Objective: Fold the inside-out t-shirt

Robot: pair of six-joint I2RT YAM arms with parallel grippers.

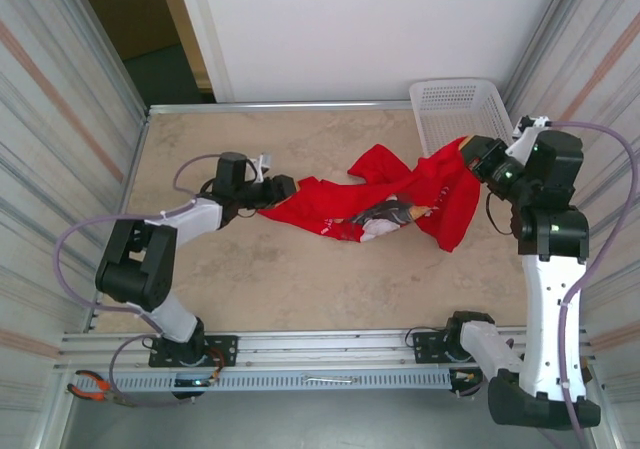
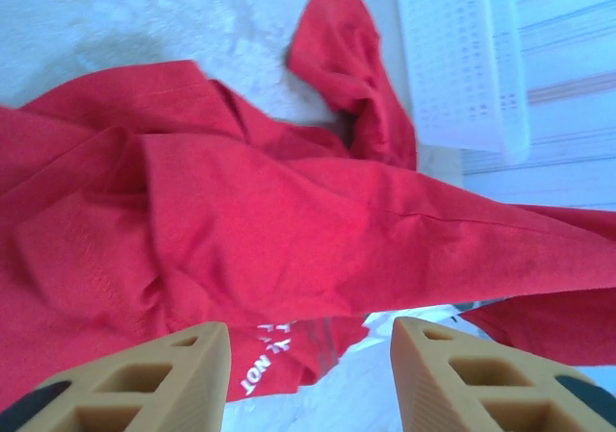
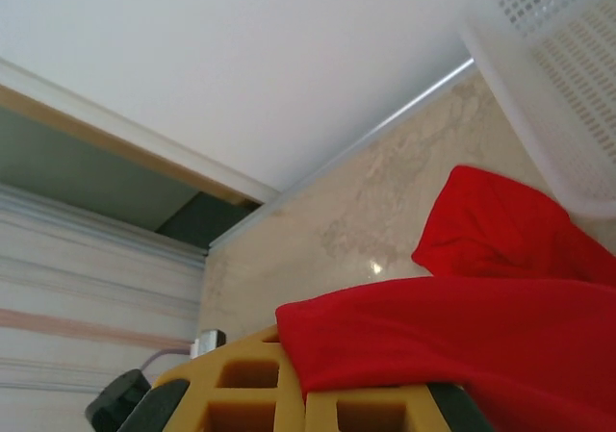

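My right gripper [image 1: 470, 157] is clamped on the right edge of the bright red inside-out cotton t-shirt [image 1: 420, 194], holding it raised beside the white mesh plastic basket [image 1: 455, 104]. My left gripper [image 2: 308, 360] has its jaws apart over the shirt's left end. The rest lies crumpled across the beige table [image 1: 250, 279].

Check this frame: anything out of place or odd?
Red t-shirt is twisted and bunched mid-table, one end pinched in the right gripper by the white mesh basket, not flat. Orange-handled pliers lie on the front rail beside the left arm's base, a stray tool.
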